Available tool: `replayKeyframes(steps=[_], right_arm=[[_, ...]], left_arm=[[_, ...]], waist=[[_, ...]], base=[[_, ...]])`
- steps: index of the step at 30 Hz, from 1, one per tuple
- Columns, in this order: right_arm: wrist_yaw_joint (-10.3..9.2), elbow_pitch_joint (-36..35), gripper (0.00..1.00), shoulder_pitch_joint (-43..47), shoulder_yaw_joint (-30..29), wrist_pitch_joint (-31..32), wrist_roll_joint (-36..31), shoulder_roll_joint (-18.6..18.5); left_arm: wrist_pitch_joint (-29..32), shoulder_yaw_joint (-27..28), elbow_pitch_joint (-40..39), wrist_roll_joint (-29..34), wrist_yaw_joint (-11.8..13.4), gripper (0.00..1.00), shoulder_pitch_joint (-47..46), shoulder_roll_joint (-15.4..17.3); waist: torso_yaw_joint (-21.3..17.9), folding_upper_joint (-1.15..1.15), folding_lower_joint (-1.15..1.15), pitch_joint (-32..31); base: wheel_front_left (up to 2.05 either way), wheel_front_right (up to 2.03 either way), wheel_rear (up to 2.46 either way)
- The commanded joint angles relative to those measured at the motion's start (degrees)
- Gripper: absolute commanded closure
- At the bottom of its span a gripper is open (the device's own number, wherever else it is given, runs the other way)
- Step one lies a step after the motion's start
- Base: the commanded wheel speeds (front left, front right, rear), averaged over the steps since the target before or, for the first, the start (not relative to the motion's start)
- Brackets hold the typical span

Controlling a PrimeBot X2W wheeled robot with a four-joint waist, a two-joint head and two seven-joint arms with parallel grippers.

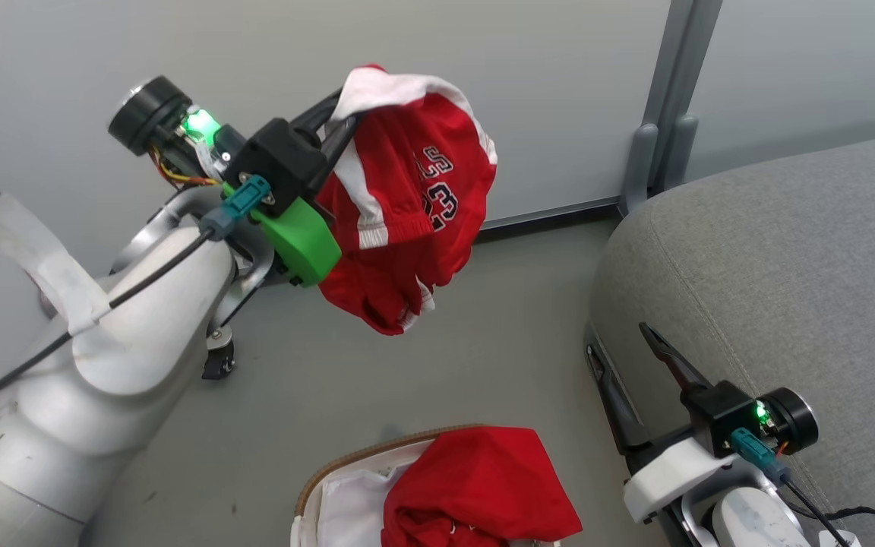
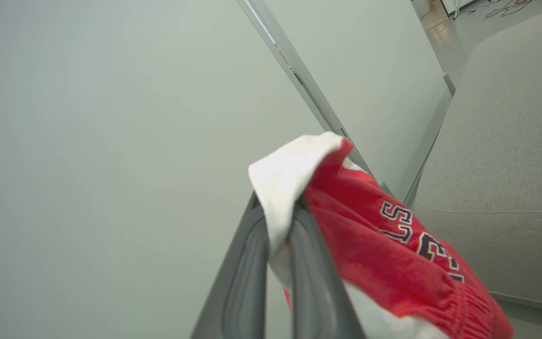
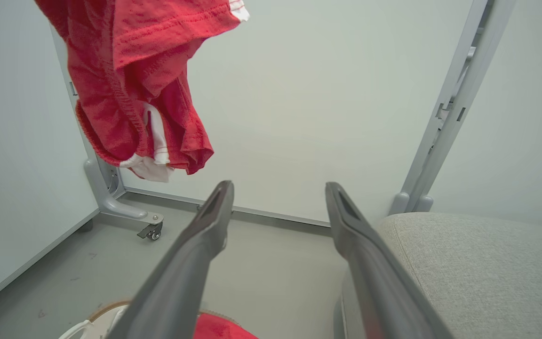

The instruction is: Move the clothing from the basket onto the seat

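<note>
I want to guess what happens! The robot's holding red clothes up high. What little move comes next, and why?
Probably swing the left claw rightward toward the grey seat: it is shut on the red number-23 garment, which hangs over the floor, not yet above the seat.

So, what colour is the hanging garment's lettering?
Black lettering outlined white, on red; clearest in head view.
</note>
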Motion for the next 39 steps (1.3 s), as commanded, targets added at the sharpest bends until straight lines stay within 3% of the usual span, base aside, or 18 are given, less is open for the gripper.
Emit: replayKeyframes(steps=[1, 15, 25, 33, 34, 36, 39], right_arm=[[-0.04, 0.3, 0.00, -1.0, 0.5, -0.3, -0.6, -0.2], [-0.04, 4.5, 0.00, -8.4, 9.9, -0.3, -0.6, -0.2], [-0.04, 9.1, 0.00, -14.4, 12.4, -0.3, 0.4, -0.2], [-0.04, 16.8, 0.00, -18.4, 14.4, -0.3, 1.6, -0.2], [-0.04, 17.3, 0.55, -18.7, 14.5, -0.3, 2.1, -0.2], [-0.04, 18.4, 0.96, -19.2, 15.0, -0.3, 2.9, -0.2], [-0.04, 18.7, 1.00, -19.7, 15.4, -0.3, 3.2, -0.2]], left_arm=[[-0.1, -0.4, 0.2, -0.4, 0.1, 1.00, -2.0, 0.1], [0.1, -5.8, 1.1, -3.5, 0.1, 1.00, -10.7, -3.6], [-0.2, -8.9, -1.8, -7.4, 0.1, 1.00, -11.7, -7.0], [0.4, -10.6, -3.6, -9.3, 0.1, 1.00, -11.9, -8.0], [0.5, -10.7, -3.5, -9.5, 0.2, 1.00, -11.7, -7.9], [0.4, -10.7, -3.0, -9.8, 0.4, 1.00, -11.1, -7.7], [0.0, -10.4, -2.1, -10.4, 0.7, 1.00, -9.9, -7.2]], waist=[[0.1, 0.00, 0.00, -0.2], [2.2, 0.00, 0.00, -1.7], [4.8, 0.00, 0.00, -2.3], [6.6, 0.00, 0.00, -2.2], [6.7, 0.00, 0.00, -2.2], [6.7, 0.00, 0.00, -2.0], [6.6, 0.00, 0.00, -1.8]], base=[[0.00, 0.00, 0.00], [0.00, 0.00, 0.00], [0.00, 0.00, 0.00], [0.00, 0.00, 0.00], [0.00, 0.00, 0.00], [0.00, 0.00, 0.00], [0.00, 0.00, 0.00]])
